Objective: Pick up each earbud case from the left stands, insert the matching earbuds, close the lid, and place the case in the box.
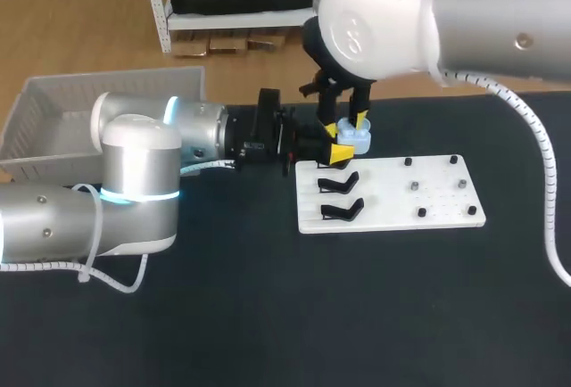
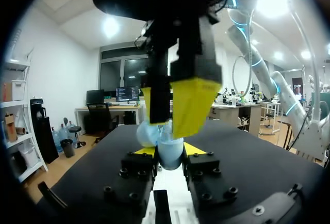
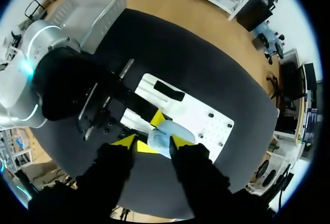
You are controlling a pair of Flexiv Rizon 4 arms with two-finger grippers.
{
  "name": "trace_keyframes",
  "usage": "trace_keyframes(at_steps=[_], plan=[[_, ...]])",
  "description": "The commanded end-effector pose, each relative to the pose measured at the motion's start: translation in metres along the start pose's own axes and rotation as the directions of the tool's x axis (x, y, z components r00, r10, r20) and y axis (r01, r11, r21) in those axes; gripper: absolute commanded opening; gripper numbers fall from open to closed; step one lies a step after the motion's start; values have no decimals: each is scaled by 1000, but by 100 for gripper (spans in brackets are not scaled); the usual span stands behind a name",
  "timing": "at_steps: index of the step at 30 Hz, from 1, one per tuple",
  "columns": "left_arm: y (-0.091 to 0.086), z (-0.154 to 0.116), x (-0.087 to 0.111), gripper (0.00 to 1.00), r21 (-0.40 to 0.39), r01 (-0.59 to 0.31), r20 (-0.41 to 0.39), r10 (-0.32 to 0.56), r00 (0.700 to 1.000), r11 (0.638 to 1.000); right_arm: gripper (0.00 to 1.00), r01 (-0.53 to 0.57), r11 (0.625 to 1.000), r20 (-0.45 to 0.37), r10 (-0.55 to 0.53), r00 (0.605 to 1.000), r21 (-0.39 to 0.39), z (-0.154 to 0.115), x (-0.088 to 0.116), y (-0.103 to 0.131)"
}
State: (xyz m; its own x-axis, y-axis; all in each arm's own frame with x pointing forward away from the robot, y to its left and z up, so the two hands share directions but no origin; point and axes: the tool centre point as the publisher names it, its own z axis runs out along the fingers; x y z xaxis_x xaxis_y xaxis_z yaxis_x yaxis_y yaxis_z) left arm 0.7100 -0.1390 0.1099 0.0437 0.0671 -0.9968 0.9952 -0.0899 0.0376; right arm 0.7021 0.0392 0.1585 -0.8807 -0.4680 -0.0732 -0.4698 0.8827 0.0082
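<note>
At the far-left corner of the flat white board (image 1: pixel 401 204), the left gripper (image 2: pixel 170 153) pinches the pale blue rounded earbud case (image 1: pixel 357 141) between its yellow tips. The contact on both sides shows in both wrist views. The case's inside is hidden. The right gripper (image 3: pixel 153 141) hangs directly over the case; its fingers are opening around it. A grey slatted plastic basket (image 1: pixel 53 106) sits far left, well apart. Only the head view shows all three black stands (image 1: pixel 341 211) on the board's left side.
</note>
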Motion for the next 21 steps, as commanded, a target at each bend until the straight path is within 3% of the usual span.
trace_keyframes(at_steps=[1,6,8,13,21], plan=[[-1,1,1,0,-3,-4,4,4,1000,1000,100,-22,998,32,23,999,-51,-16,8,-9],[-1,1,1,0,-3,-4,4,4,1000,1000,100,-125,989,70,131,989,-77,-27,-1,-31],[-1,1,1,0,-3,-4,4,4,1000,1000,100,-209,970,71,219,973,-120,-26,-9,-44],[-1,1,1,0,-3,-4,4,4,1000,1000,100,-362,922,59,372,926,-137,-15,-24,-70],[-1,1,1,0,-3,-4,4,4,1000,1000,100,-455,882,8,459,888,-126,4,-31,-88]])
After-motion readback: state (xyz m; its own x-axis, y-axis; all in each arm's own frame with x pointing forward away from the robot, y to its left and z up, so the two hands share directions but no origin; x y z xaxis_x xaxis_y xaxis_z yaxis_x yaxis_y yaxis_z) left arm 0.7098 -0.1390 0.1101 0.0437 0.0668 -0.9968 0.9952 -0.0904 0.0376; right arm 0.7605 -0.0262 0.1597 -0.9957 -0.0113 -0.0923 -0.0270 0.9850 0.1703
